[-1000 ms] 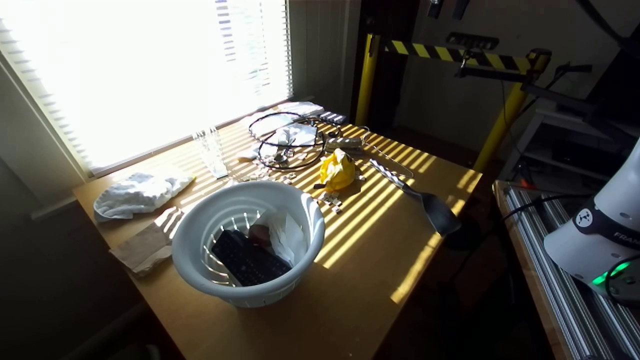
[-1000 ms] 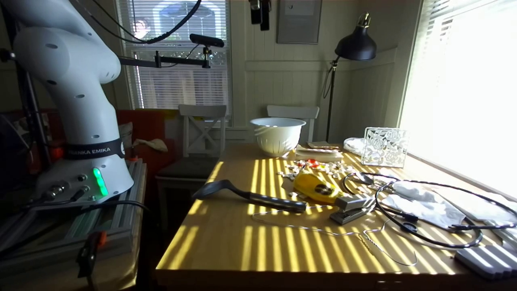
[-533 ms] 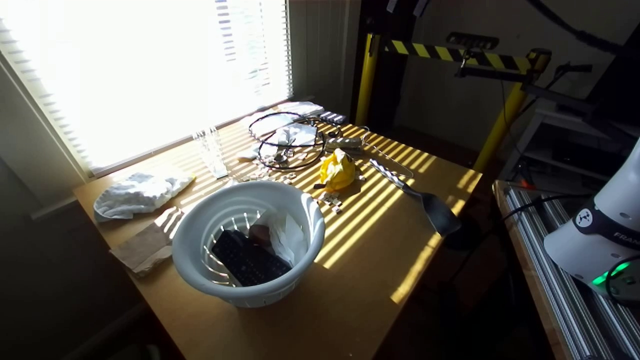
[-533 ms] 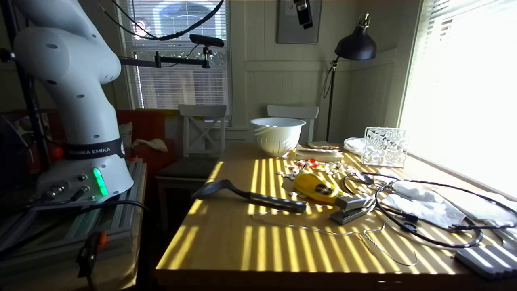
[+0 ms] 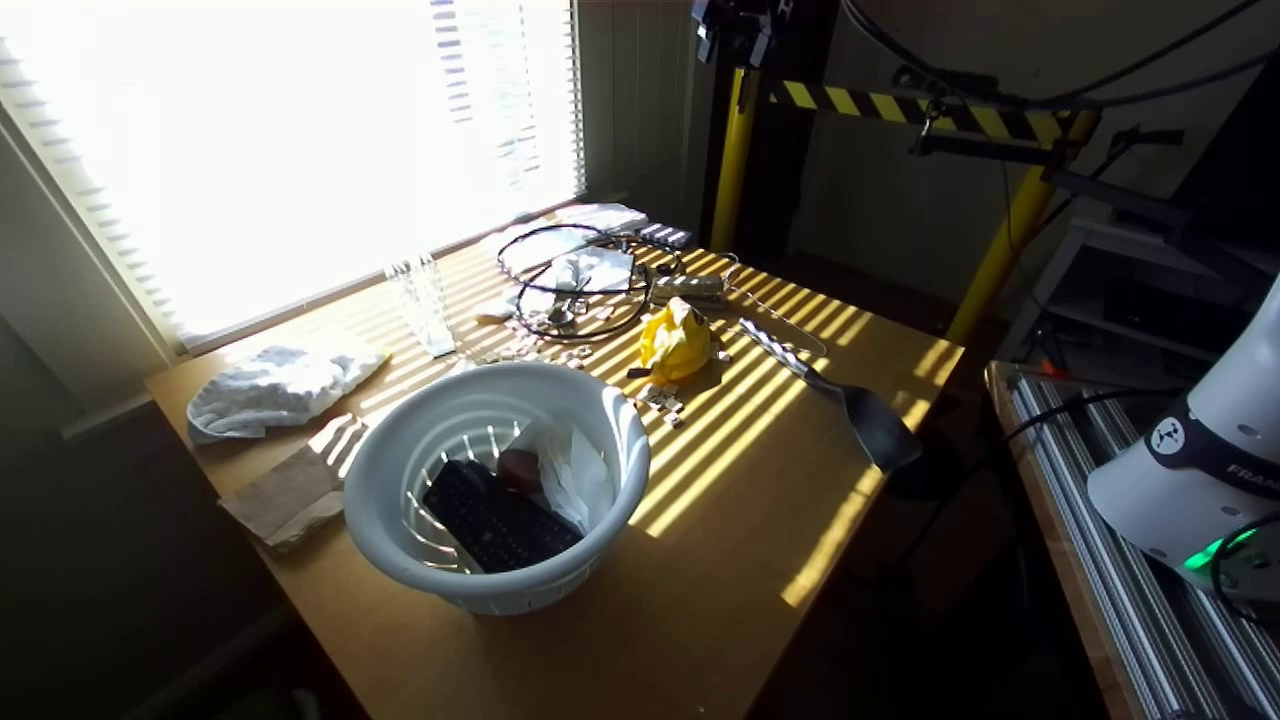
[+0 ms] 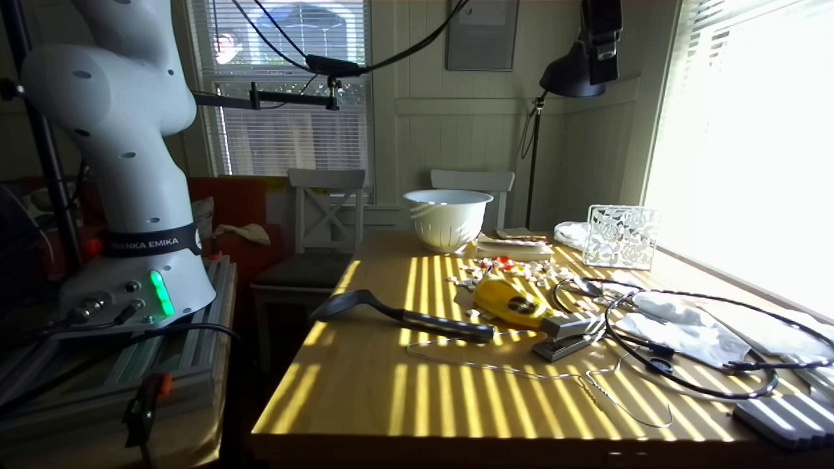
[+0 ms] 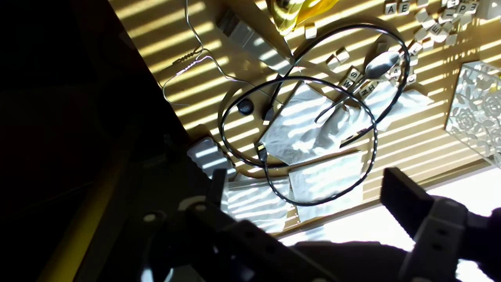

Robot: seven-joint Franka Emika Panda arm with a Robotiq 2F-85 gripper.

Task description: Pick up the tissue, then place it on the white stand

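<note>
My gripper (image 7: 305, 175) stands wide open above the window-side end of the table, with nothing between its fingers. In both exterior views the gripper (image 5: 733, 48) (image 6: 603, 65) hangs high over the tabletop. Below it in the wrist view lie several thin white sheets; the wrinkled tissue (image 7: 301, 135) appears to be the one under a cable loop, though I cannot tell which sheet is meant. It also shows in an exterior view as tissue (image 6: 697, 335). The white stand (image 6: 621, 238), an upright lacy holder, is at the wrist view's right edge as the stand (image 7: 479, 109).
A black cable (image 7: 299, 204) loops over the sheets, with a spoon (image 7: 382, 64) and letter tiles (image 7: 395, 8) nearby. A stapler (image 6: 570, 335), yellow bag (image 6: 511, 303), bent wire (image 6: 475, 365), black spatula (image 6: 417, 319), white bowl (image 5: 400, 550) and white cloth (image 5: 280, 390) share the table.
My gripper has swung across from the robot's side towards the window and come lower into both exterior views. It has stayed open, and the things on the table have not moved.
</note>
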